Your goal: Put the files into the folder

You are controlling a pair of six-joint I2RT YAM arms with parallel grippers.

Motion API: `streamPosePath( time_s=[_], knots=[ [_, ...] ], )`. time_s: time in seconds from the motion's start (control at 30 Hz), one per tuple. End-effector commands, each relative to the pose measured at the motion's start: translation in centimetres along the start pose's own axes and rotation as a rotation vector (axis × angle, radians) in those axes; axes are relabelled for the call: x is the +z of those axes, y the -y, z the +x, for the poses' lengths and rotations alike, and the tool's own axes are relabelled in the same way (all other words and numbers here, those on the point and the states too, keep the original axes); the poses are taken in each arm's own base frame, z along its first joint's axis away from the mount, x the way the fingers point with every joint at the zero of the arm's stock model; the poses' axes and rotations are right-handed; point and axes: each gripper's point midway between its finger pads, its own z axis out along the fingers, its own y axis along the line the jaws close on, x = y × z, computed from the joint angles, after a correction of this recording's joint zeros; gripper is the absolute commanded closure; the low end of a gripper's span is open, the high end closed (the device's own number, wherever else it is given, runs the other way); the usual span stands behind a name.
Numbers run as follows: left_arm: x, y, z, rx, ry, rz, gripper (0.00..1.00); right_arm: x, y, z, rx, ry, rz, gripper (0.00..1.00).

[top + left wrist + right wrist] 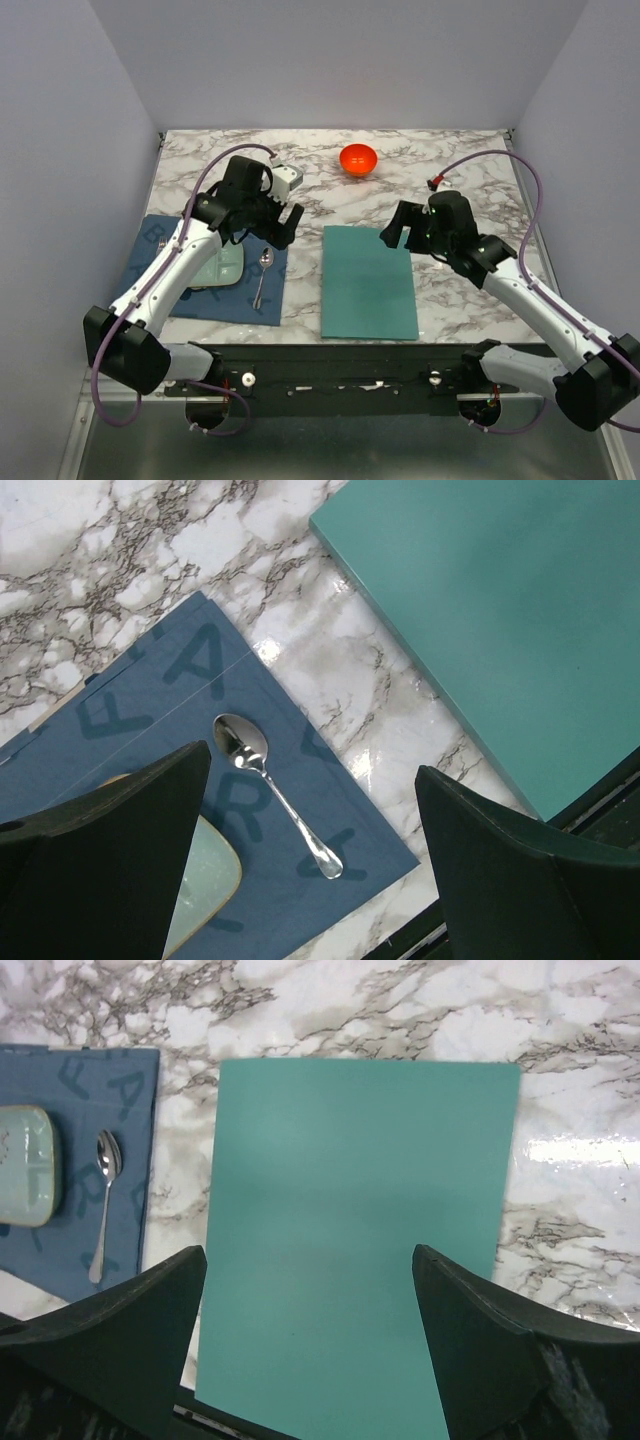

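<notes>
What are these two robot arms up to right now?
Neither arm is handling anything at the moment. The left gripper and the right gripper both hang open and empty above the marble table, close to a teal folder that lies flat and closed. The job is putting paper files into that folder, but no sheets show in any view. To the left, a blue mat holds a pale plate and a spoon; a red bowl sits at the far side.

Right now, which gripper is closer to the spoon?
Left. The left gripper hovers beside the spoon, at a corner of the blue mat; the right gripper hovers over the far right corner of the folder.
</notes>
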Motion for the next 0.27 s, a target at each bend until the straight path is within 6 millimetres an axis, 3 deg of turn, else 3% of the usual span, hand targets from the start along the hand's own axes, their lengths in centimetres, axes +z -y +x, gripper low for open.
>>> streamPosePath(
  time_s=[0.0, 0.23],
  knots=[
    [-0.6, -2.0, 1.8, -0.055, -0.028, -0.066, 0.01, -1.1, -1.2, 1.4, -0.084, -0.007, -0.092, 0.06],
    [-0.5, -4.0, 4.2, -0.095, -0.021, -0.134, 0.01, -2.2, -1.6, 2.3, -0.130, 0.013, -0.121, 0.00]
  ],
)
